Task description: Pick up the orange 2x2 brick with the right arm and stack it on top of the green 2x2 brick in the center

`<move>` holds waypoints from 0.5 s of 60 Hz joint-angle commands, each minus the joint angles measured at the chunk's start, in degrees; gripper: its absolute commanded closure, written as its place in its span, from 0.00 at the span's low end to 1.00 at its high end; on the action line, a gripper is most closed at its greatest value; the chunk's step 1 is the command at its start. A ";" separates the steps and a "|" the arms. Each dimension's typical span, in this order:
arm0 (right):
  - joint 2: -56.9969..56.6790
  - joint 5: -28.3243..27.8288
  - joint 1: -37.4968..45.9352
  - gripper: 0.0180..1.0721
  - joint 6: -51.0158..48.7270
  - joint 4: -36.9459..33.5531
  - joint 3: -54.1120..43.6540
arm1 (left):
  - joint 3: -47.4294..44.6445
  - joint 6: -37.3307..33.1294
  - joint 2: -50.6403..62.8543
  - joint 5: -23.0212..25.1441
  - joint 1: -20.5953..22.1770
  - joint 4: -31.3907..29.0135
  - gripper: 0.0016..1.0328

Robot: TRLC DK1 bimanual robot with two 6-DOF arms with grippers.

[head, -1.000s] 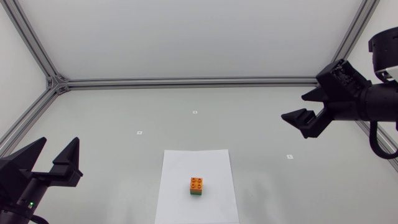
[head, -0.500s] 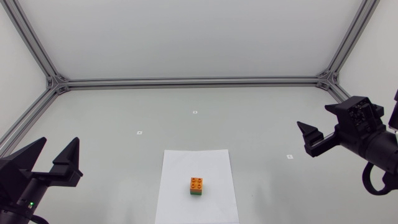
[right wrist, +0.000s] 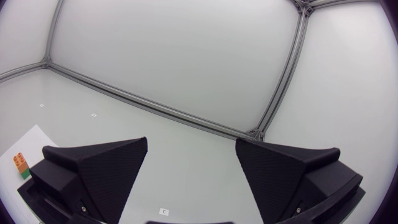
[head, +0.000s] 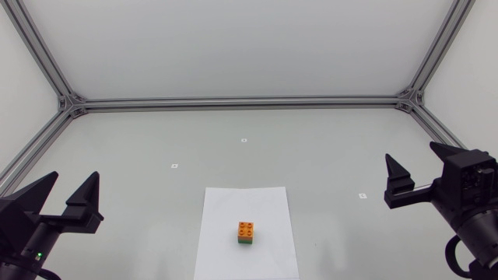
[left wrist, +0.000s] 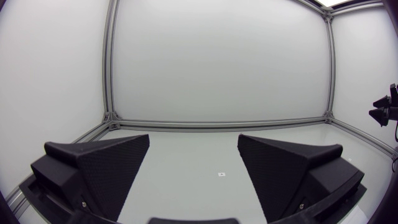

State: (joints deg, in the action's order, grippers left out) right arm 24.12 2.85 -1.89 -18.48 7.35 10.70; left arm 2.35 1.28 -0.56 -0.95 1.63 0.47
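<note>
Orange brick (head: 246,229) covers green brick (head: 245,241), leaving only its side visible.

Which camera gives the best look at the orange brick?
The head view: the orange brick shows from above, studs visible, sitting on the green brick. The right wrist view catches it only small, off beside the right tool. The left wrist view misses it.

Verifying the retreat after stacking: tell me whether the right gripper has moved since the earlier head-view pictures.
Yes. The right gripper, open, has swung from above the small table marker to its right, back toward the view's lower right edge.
</note>
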 commanded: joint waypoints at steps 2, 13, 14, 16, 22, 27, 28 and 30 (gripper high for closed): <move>-2.89 -0.10 -0.08 0.04 3.54 -0.80 -2.12 | -2.35 -0.31 -0.32 0.16 -0.05 -0.65 0.04; -8.36 -0.81 0.43 0.04 7.39 -2.49 -4.33 | -2.35 -0.31 -0.32 0.16 -0.05 -0.65 0.04; -8.79 -0.87 0.47 0.04 7.70 -2.63 -4.50 | -2.35 -0.31 -0.32 0.16 -0.05 -0.65 0.04; -9.81 -1.00 0.57 0.04 8.41 -2.94 -4.91 | -2.35 -0.31 -0.32 0.16 -0.05 -0.65 0.04; -12.72 -1.38 0.84 0.04 10.46 -3.84 -6.09 | -2.35 -0.40 -0.32 0.16 -0.05 -0.65 0.04; -15.42 -1.72 1.08 0.04 12.36 -4.67 -7.18 | -2.35 -0.31 -0.32 0.16 -0.05 -0.65 0.04; -15.73 -1.76 1.11 0.04 12.57 -4.76 -7.31 | -2.35 -0.31 -0.32 0.16 -0.05 -0.65 0.04; -16.74 -1.90 1.21 0.04 13.29 -5.08 -7.72 | -2.35 -0.31 -0.32 0.16 -0.05 -0.65 0.04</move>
State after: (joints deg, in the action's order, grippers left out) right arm 9.48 1.30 -1.15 -8.21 2.98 4.93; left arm 2.35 1.30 -0.56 -0.95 1.63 0.47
